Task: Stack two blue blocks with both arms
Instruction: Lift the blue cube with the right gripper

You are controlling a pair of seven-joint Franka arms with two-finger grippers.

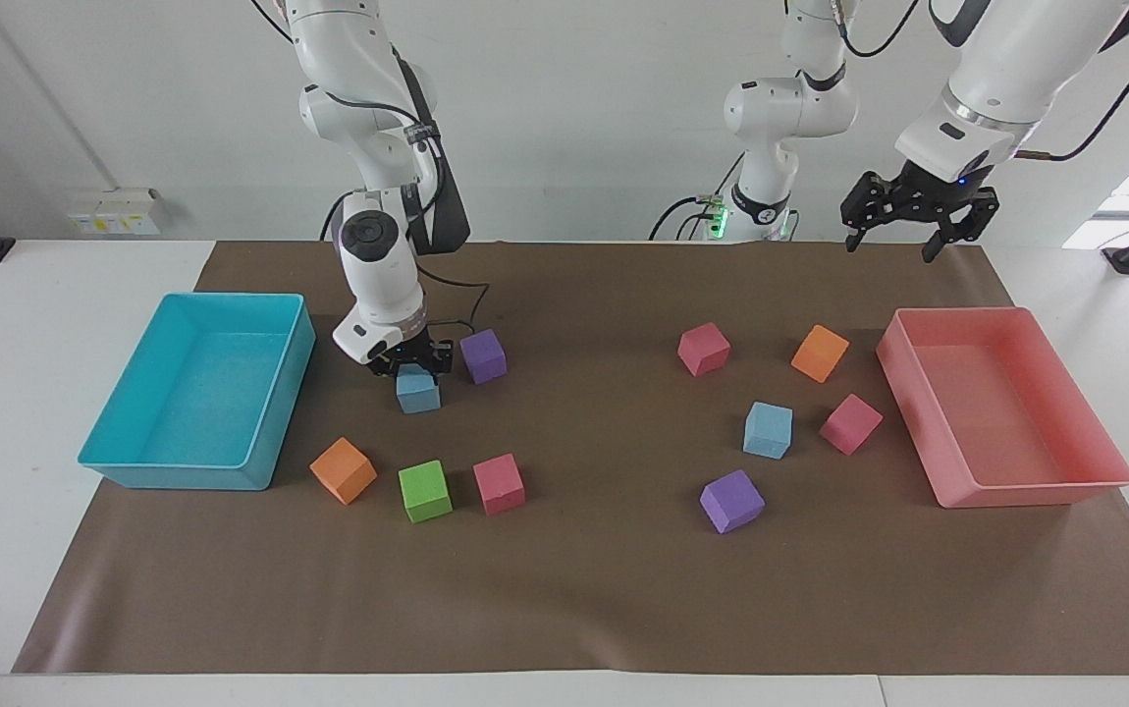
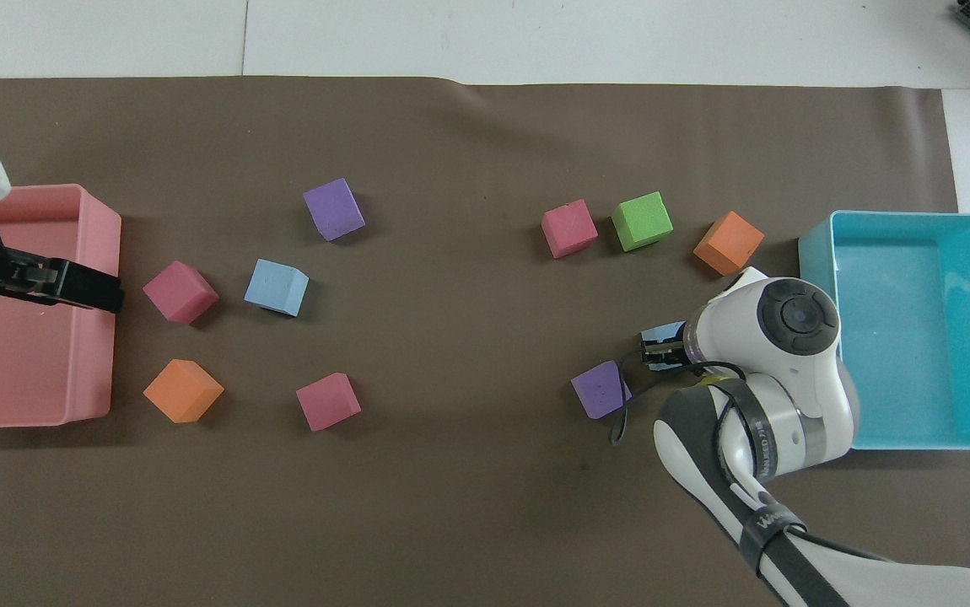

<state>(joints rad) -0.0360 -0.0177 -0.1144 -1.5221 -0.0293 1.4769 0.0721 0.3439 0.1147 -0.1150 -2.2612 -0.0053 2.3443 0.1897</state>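
- Gripping one blue block (image 1: 417, 391), the right gripper (image 1: 411, 368) sits low on the brown mat (image 1: 584, 589) beside a purple cube (image 1: 483, 355), jaws closed against the block's upper sides, near the turquoise tray (image 1: 133, 471).
- Waiting with jaws spread wide and empty, the left gripper (image 1: 918, 211) hangs above the mat's edge by the pink tray (image 1: 1036, 491).
- Second blue block (image 1: 768, 430) rests free toward the left arm's end, between a pink cube (image 1: 850, 423) and another purple cube (image 1: 731, 501).
- Blocks look light, soft and foam-like; flat opposite faces should suit a gentle pinch.
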